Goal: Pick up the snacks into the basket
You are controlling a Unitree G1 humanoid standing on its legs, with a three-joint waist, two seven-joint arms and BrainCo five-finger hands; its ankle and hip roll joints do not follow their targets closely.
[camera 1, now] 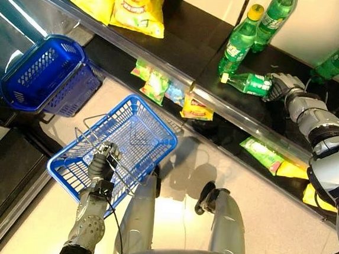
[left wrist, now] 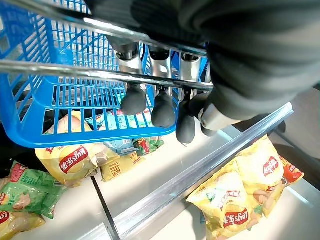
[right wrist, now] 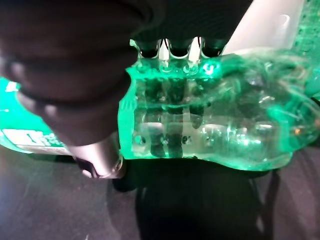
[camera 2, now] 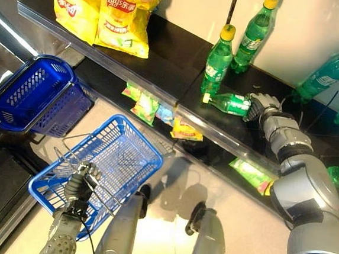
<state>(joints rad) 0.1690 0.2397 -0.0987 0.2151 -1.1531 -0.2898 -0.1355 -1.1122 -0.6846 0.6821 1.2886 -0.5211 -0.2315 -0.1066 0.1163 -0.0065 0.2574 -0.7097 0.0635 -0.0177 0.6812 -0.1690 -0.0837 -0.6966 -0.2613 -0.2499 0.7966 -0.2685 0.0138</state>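
Here the right hand [camera 1: 282, 84], fingers curled round the toppled green plastic bottle [camera 1: 249, 83] lying lengthwise along the black shelf [camera 1: 182, 45], stands well right of the blue wire-handled plastic basket [camera 1: 123, 144] whose handle the left hand [camera 1: 103, 160] clasps.

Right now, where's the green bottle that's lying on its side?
The green bottle lies on the upper shelf at the robot's right, its base gripped by the right hand, just in front of two upright green bottles.

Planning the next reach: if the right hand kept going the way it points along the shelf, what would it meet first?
Right hand grips the lying green bottle; just past its cap, probably the upright bottles, depth unclear.
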